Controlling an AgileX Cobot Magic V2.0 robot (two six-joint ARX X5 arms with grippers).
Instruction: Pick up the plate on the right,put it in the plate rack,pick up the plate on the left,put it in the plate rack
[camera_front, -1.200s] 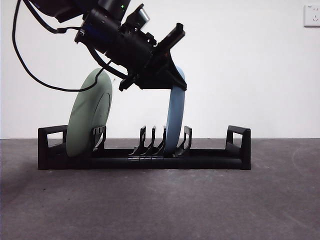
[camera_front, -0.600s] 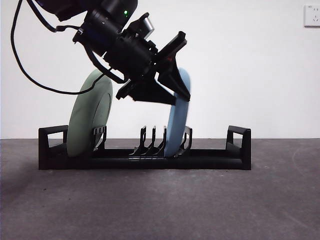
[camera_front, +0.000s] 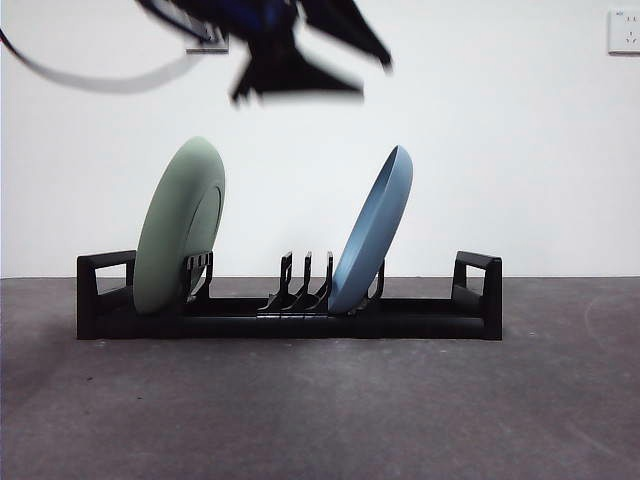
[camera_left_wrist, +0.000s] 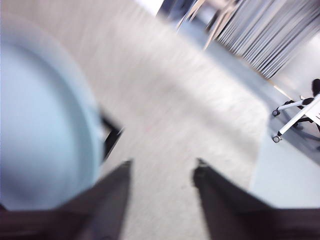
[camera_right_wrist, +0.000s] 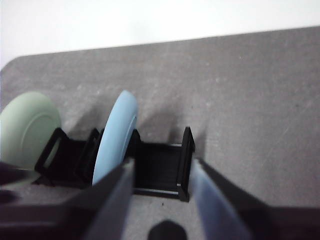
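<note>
Blue plate (camera_front: 372, 232) leaning right in the black plate rack (camera_front: 290, 305) on the table (camera_front: 320, 400), green plate (camera_front: 180, 228) standing at its left end, left claw (camera_left_wrist: 161, 172) blurring above, jaws apart, holding nothing, right claw (camera_right_wrist: 162, 170) hanging back, jaws apart, empty.

A pale sage-green plate (camera_front: 180, 232) and a powder-blue plate (camera_front: 372, 232) stand out against the black plate rack (camera_front: 290, 305), which we see resting on a dark charcoal-grey surface (camera_front: 320, 410) faintly flecked with lighter scuffs. Behind, we note a plain white wall (camera_front: 520, 150) with a white socket (camera_front: 623, 30). Both plates are one solid colour, with no pattern. The left pincer (camera_left_wrist: 161, 172) shows blurred black, the right pincer (camera_right_wrist: 162, 170) dark grey with a pale sheen.
</note>
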